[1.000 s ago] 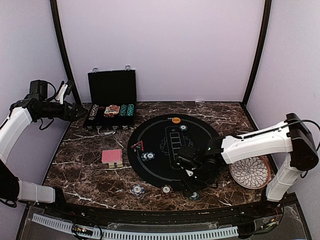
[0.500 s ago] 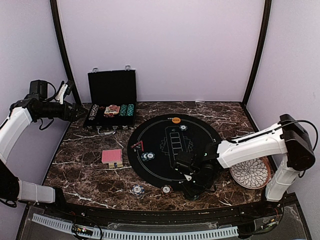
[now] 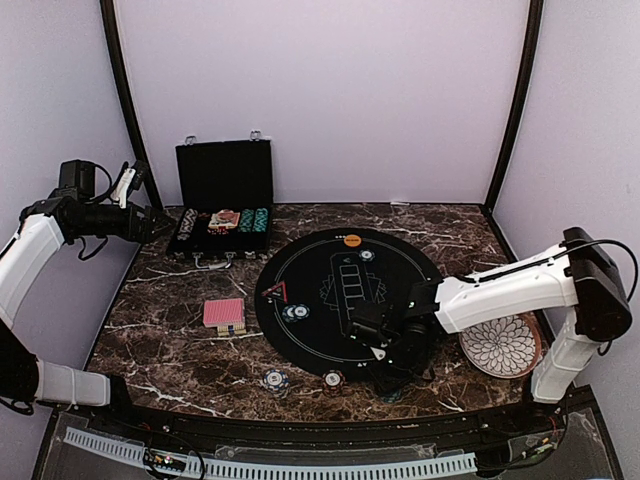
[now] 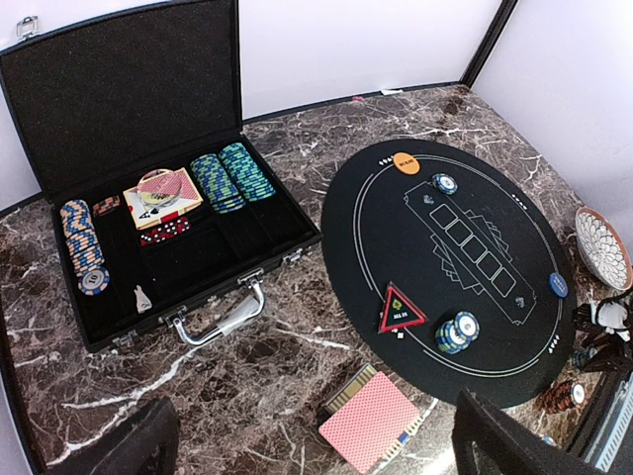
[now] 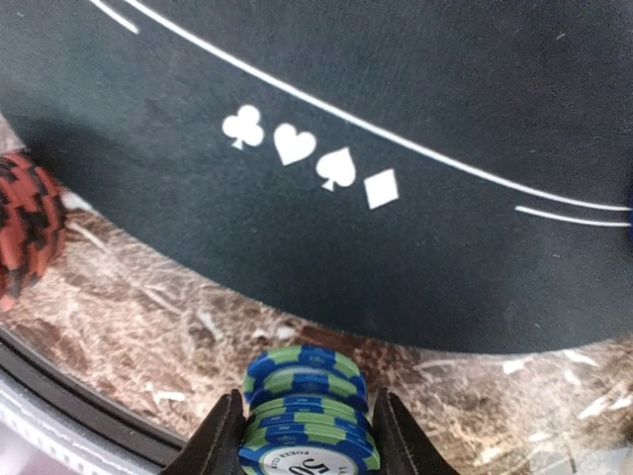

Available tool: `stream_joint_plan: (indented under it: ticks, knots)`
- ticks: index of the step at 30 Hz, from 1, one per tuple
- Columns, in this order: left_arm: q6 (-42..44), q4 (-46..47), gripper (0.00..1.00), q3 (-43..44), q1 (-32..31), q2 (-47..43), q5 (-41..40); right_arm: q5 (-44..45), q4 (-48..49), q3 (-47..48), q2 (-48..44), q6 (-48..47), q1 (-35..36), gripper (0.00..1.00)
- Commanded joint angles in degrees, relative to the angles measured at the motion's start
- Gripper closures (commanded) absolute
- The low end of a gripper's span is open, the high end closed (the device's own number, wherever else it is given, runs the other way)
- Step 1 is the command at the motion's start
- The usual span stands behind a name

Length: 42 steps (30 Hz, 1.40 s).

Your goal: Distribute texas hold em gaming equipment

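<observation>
**Right wrist view: chips pinched at the table's near edge**

The right gripper [image 5: 309,442] has its two fingers pressed against opposite sides of a blue-and-green chip stack [image 5: 307,391]. The jaws are narrowed to the stack's width, and it appears to be held. The stack stands on the marble table [image 5: 148,317], just off the near rim of the black mat [image 5: 396,119], and close to the table's near edge. A red chip stack [image 5: 25,228] stands to its left, apart from it. In the top view the arm partly hides the held chips.

The left gripper [image 4: 316,440] hangs far to the left, above the table, with its fingers spread wide and nothing between them. From there it looks down on the open case [image 4: 148,99], the deck of cards [image 4: 371,426], the red triangle token [image 4: 401,309], the orange disc [image 4: 406,163] and the blue disc [image 4: 559,285].

The main risk is that the stack comes apart. The chips are loose and held only by side pressure, so any that the fingers miss would likely stay behind on a lift. An uneven squeeze could buckle the column and scatter it. With the table edge so near, spilled chips could roll off. A sideways swing to the left might also clip the red stack.
</observation>
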Motion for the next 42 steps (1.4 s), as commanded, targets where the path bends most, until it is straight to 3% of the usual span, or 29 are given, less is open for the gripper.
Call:
stream_joint_plan:
  ticks: [1,10,19,28,35,42]
  knots:
    - [0.7,-1.0,0.01,1.4,0.3,-0.3,0.7,2.9,-5.4,4.6,-3.0,-0.5,0.6,0.76]
    - [0.7,-1.1,0.01,1.3,0.3,-0.4,0.8,7.1,-10.0,13.2,-0.8,-4.9,-3.4,0.78]
    - [0.6,-1.5,0.01,2.1,0.4,-0.4,0.9,7.6,-3.1,17.5,6.9,-11.5,-11.7,0.79]
    - [0.9,-1.8,0.01,2.3,0.3,-0.3,0.7,7.2,2.5,16.0,12.4,-14.0,-16.5,0.80]
    - [1.2,-1.7,0.01,2.1,0.3,-0.2,0.4,7.0,4.0,13.1,12.7,-14.2,-18.1,0.68]
    - [1.3,-1.7,0.01,1.8,0.3,-0.3,0.4,7.3,2.6,12.5,11.2,-14.4,-18.3,0.35]
